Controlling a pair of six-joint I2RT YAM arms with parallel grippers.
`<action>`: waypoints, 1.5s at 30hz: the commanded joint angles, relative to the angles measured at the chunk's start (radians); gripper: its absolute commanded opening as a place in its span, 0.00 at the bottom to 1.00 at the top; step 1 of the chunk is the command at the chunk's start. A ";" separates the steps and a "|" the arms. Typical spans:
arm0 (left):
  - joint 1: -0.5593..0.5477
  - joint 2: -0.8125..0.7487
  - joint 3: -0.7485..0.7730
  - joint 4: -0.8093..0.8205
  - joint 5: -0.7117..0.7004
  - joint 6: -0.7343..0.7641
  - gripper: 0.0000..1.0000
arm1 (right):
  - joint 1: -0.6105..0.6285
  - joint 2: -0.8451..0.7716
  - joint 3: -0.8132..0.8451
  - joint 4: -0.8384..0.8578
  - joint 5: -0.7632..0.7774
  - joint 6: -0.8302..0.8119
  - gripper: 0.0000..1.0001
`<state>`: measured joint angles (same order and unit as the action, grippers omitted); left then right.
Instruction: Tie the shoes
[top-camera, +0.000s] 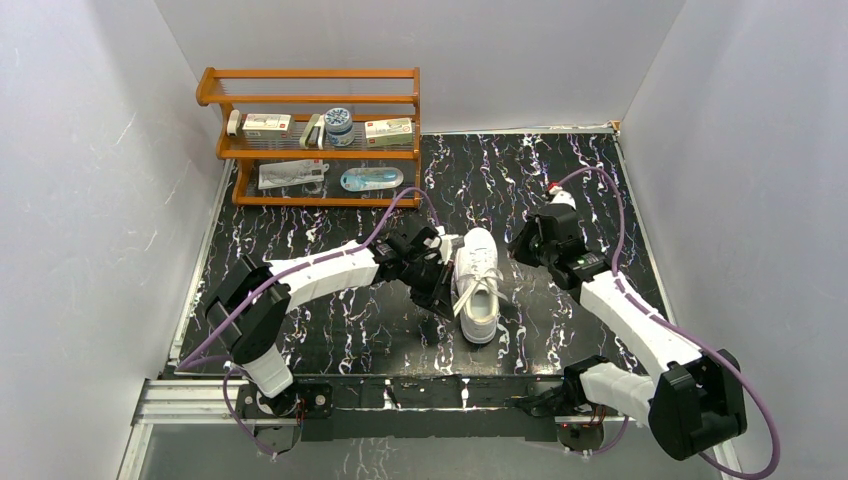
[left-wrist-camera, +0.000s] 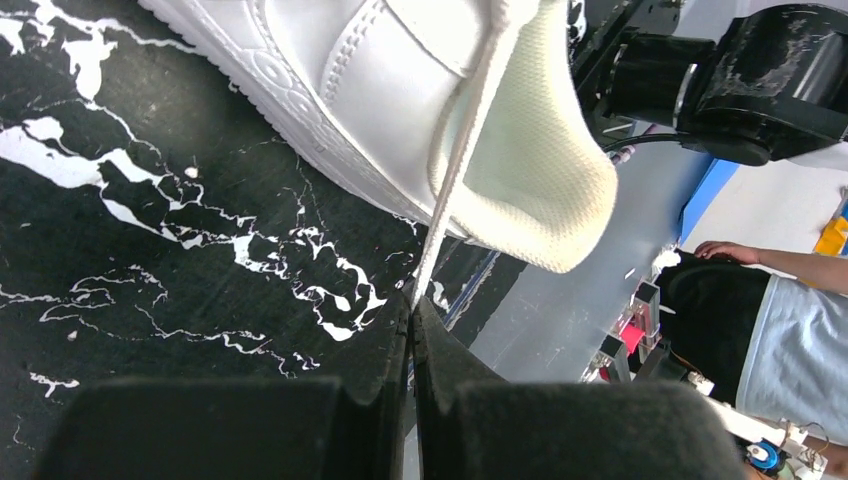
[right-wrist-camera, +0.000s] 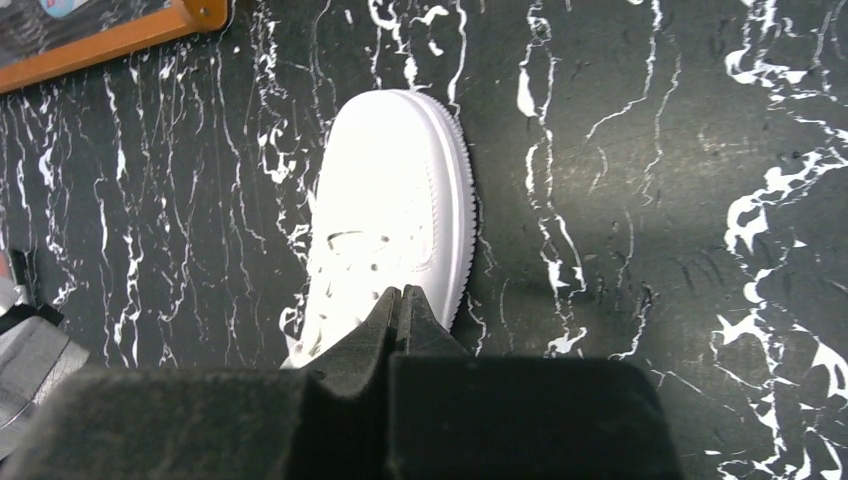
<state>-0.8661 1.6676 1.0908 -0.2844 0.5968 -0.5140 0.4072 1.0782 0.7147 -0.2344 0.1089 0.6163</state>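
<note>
The white sneaker (top-camera: 478, 285) lies near the middle of the dark marbled surface (top-camera: 560, 180), its toe pointing away from the arm bases and its heel toward them, well in front of the wooden rack (top-camera: 310, 140) at the back left. The left claw (left-wrist-camera: 412, 305) sits just beside the sneaker's left side with its two fingers pressed together on a white lace (left-wrist-camera: 450, 190), which runs taut from the shoe's collar down into the fingertips. The right claw (right-wrist-camera: 400, 295) hangs above the sneaker's right side, fingers together, with nothing visibly caught between them. No bow shows anywhere on the shoe, and whether the laces are already crossed or knotted cannot be made out: the lace end drapes loose over the side, and the other end lies out over the shoe's right side. One lace end is gripped, but whether the job is only starting or already under way is not clear. Forming the loops and pulling them tight appear to be left.
</note>
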 joint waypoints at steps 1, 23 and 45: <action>-0.002 -0.017 -0.018 -0.084 0.020 -0.014 0.00 | -0.030 0.001 -0.021 0.076 -0.021 -0.038 0.00; -0.001 0.055 0.071 -0.137 0.074 0.086 0.00 | -0.344 0.028 -0.224 0.281 -0.835 0.067 0.54; 0.005 0.047 0.082 -0.184 0.099 0.130 0.00 | -0.384 0.138 -0.391 0.624 -0.973 0.158 0.31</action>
<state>-0.8593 1.7287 1.1477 -0.3828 0.6437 -0.3996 0.0265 1.1759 0.3542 0.1623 -0.7685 0.7071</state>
